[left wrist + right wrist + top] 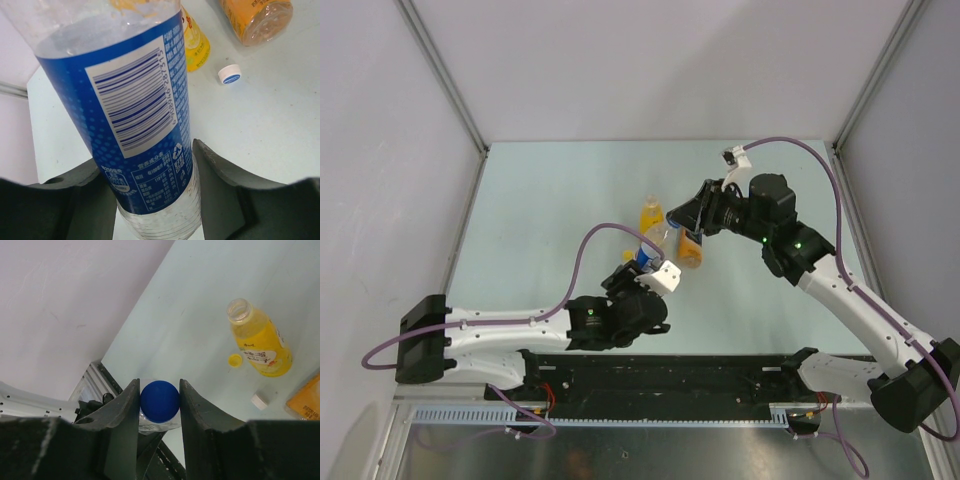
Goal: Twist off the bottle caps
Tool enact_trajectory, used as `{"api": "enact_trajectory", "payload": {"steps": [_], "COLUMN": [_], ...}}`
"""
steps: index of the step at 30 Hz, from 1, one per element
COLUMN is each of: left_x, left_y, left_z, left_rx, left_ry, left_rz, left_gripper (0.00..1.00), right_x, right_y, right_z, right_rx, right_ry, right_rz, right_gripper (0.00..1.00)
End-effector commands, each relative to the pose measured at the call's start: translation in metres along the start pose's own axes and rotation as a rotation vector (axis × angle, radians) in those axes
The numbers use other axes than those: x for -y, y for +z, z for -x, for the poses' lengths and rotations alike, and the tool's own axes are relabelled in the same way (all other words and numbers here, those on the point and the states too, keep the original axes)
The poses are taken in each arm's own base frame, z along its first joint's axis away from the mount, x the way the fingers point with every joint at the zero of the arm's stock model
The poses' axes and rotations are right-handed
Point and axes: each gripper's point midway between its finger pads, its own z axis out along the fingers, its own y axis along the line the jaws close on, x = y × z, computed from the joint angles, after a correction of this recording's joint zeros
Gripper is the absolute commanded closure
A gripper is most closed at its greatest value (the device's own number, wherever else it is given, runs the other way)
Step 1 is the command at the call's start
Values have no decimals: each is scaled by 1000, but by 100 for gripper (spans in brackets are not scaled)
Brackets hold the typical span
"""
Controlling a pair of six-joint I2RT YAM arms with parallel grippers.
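— What do we have on the left?
— Our left gripper (150, 172) is clamped around the lower body of the clear bottle (130, 100).
— And at its top?
— The blue cap (159, 402) sits on that bottle. Our right gripper (159, 390) is closed snug against both sides of it.
— Further right?
— On the table (540, 200) we see the yellow cap (234, 359) just beside the open yellow bottle (260, 342). After that comes the white cap (259, 401), near the orange bottle (306, 402).
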Motion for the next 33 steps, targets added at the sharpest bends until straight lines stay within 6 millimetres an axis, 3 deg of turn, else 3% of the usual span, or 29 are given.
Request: {"api": "enact_trajectory", "payload": {"steps": [1,6,11,17,24,33], "left_x": [0,10,24,39,54,50], "left_y": [-5,-12,-32,-74,-122,-182], "left_z": [15,20,39,65,82,98], "left_rx": [44,96,251,512,676,868], "left_ry": [-131,-186,-257,-291,-265,-214], "left_rz": [-18,-132,-340,-640,-921,-1188], "left_gripper": [100,100,100,100,100,100], "right_x": [-36,-54,-67,-89,-104,-122], "right_y": [-10,-17,-27,-47,-68,-92], "right_z": [18,16,14,13,5,-18], "right_rx": [42,40,44,48,41,-17], "right_ry": [-103,-174,-233,-320,-445,-568], "right_rz": [129,234,325,476,594,797], "right_gripper": [100,100,100,100,100,100]}}
